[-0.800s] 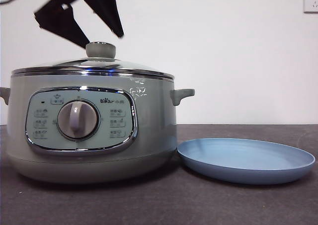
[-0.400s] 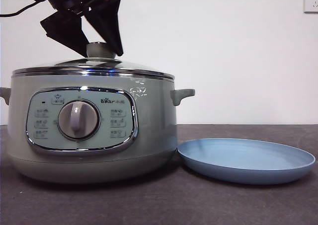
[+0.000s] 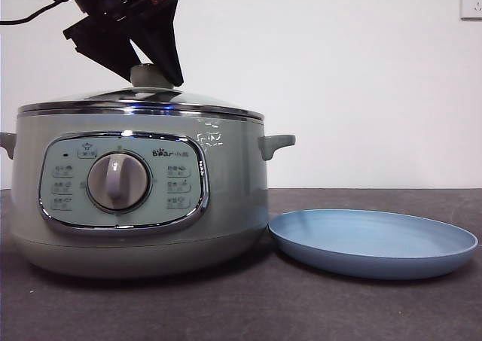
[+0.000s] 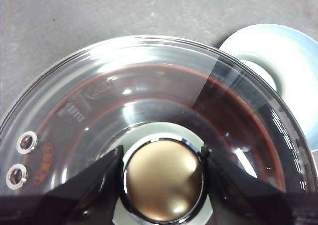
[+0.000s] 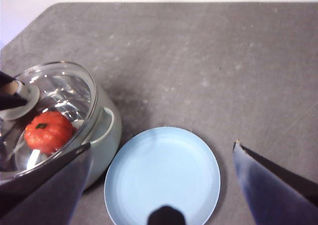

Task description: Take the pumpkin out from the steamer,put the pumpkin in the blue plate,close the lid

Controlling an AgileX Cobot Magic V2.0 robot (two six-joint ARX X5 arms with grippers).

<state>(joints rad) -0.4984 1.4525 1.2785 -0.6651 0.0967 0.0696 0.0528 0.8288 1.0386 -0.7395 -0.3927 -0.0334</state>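
Note:
The steamer (image 3: 226, 205) stands at the left of the table with the glass lid (image 3: 196, 100) on it. My left gripper (image 3: 156, 81) has come down from above, and its jaws press both sides of the lid's knob (image 4: 163, 180). Through the glass in the right wrist view I see the pumpkin (image 5: 48, 131) inside the steamer (image 5: 107, 130). The blue plate (image 3: 373, 243) lies empty to the right of the pot and touches its base. My right gripper (image 5: 162, 144) is open and empty, high above the plate (image 5: 162, 175).
The dark grey table (image 5: 198, 51) runs bare beyond the plate and the pot. A white wall with a socket (image 3: 471, 2) stands behind. The pot's side handle (image 3: 277, 144) juts toward the plate.
My left gripper has come down from above the lid onto the knob, and its jaws have closed in around it. The lid, pot and plate have not moved.

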